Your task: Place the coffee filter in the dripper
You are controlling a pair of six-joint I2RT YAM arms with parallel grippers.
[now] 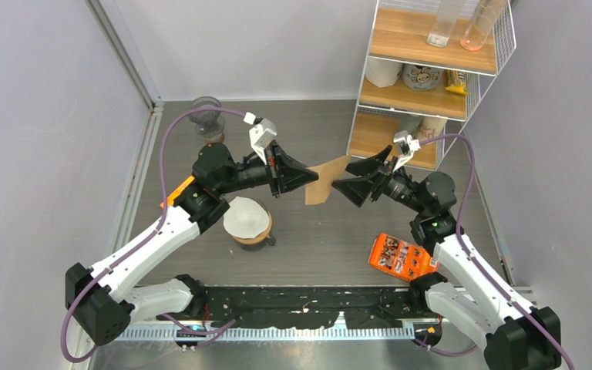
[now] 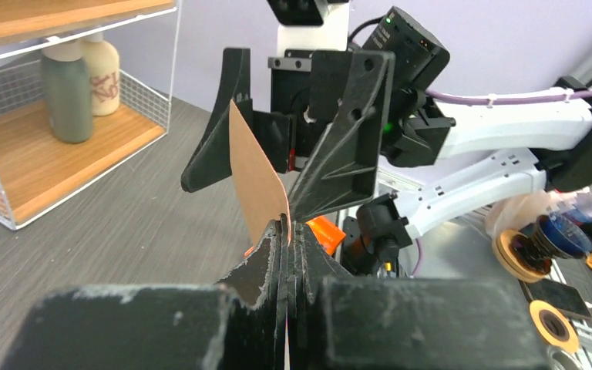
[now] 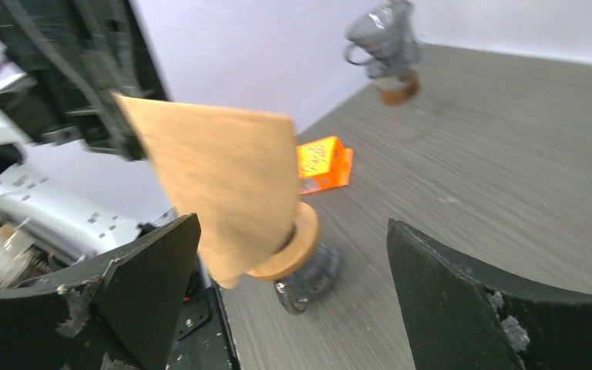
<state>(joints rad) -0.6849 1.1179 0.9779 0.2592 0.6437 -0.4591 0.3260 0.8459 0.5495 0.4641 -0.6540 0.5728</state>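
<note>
A grey wood-grain table (image 1: 331,254) sits inside pale lilac walls, with a wire-and-wood shelf rack (image 1: 424,92) at the far right. Above the middle of the table, the left gripper (image 1: 312,177) is pinched fully together on one corner of the flat brown paper coffee filter (image 1: 325,182), holding it edge-up in the air. Facing it from the right, the right gripper (image 3: 293,227) has its jaws spread wide and grips nothing. The filter's free edge stands between those jaws, and whether it brushes one finger cannot be told. The glass dripper with a wooden collar and a pale cone at its mouth (image 1: 248,223) stands on the table near and left of the filter, just beside the left forearm. To do this step well, the right gripper should probably close on the paper. The left should then let go in the air, only once the right gripper holds the paper. The pinch is narrow, so a quick turn could fold the paper. The top view alone gives the layout: the dripper, an orange printed packet (image 1: 401,257) by the right arm and a second glass vessel (image 1: 206,116) at the far left. The left wrist view alone shows the pinch line at the fingertips. The right wrist view shows the filter's broad face, with the wooden collar below it.
</note>
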